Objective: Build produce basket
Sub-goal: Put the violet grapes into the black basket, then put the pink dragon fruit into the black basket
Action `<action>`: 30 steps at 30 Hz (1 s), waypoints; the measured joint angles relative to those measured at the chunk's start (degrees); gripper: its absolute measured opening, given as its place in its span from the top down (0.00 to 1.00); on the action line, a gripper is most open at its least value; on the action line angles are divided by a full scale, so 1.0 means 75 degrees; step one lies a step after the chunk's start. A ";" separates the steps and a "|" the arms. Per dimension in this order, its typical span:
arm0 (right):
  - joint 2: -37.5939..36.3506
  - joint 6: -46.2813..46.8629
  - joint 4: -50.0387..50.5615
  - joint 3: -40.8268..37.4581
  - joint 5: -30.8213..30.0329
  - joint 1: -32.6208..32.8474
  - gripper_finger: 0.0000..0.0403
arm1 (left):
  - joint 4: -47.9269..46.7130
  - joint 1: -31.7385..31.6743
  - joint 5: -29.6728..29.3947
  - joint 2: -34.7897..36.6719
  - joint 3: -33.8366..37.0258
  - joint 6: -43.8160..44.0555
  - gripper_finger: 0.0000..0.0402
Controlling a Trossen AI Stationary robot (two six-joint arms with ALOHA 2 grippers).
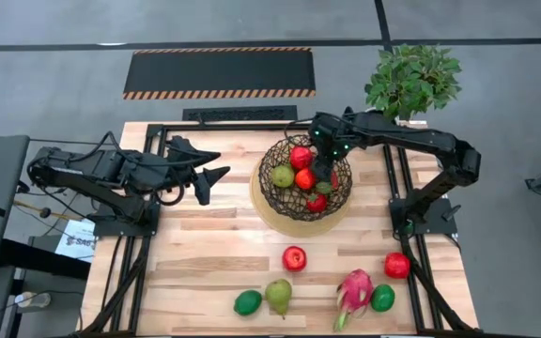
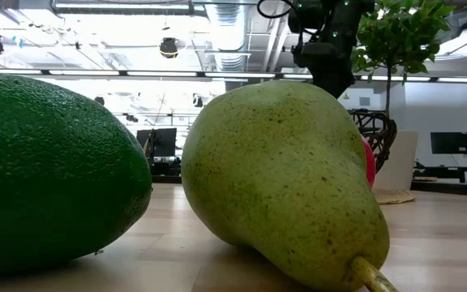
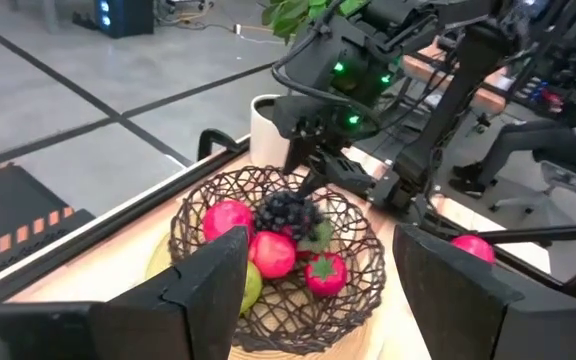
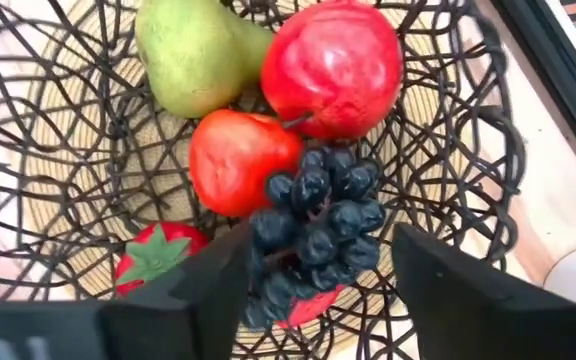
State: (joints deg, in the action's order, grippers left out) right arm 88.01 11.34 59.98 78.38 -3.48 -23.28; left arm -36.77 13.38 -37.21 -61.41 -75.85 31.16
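The dark wire basket (image 1: 269, 192) stands in the middle of the table. It holds a green pear (image 4: 193, 55), two red apples (image 4: 333, 65) (image 4: 240, 160), a small red fruit with a green cap (image 4: 158, 255) and a dark grape bunch (image 4: 318, 225). My right gripper (image 4: 318, 275) reaches down into the basket from its far right side. It is open, with the grape bunch between its fingers, resting on the other fruit. My left gripper (image 1: 209, 178) hovers open to the left of the basket with nothing between its fingers. My right gripper points steeply down into the basket, one finger (image 4: 203, 290) on either side of the grape bunch's near end (image 4: 278, 285). Whether a finger touches the grapes, I cannot tell. The bunch lies on the apples and the small red fruit.
On the near part of the table lie two red apples (image 1: 294, 258) (image 1: 396, 265), two limes (image 1: 248, 302) (image 1: 382, 298), a pear (image 1: 279, 297) and a pink dragon fruit (image 1: 354, 291). A leafy potted plant (image 1: 411, 80) stands on the table just behind the basket.
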 joint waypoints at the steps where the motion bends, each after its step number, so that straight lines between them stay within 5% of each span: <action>1: 0.0000 0.0069 0.0056 0.0078 0.0037 -0.0001 0.33 | 0.0008 -0.0034 0.0079 0.0019 0.0000 0.0000 0.41; 9: -0.0014 0.0394 0.1179 0.1028 0.0302 0.0530 0.27 | -0.0355 -0.0420 0.0979 0.0096 0.0000 0.0184 0.41; 17: -0.0129 0.1821 0.2739 0.1086 0.0836 0.2331 0.27 | -0.0672 -0.0546 0.1467 0.0100 0.0000 0.0181 0.41; 23: -0.0335 0.3885 0.2915 0.1095 0.0830 0.4269 0.27 | -0.0668 -0.0546 0.1527 0.0123 0.0000 -0.0003 0.41; 30: -0.0385 0.7732 0.3255 0.1086 0.0618 0.6531 0.27 | -0.0661 -0.0547 0.1684 0.0119 0.0000 -0.0014 0.41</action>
State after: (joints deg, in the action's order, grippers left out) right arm 85.12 69.33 84.40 86.52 1.15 25.70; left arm -41.73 9.27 -24.58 -60.52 -75.85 31.05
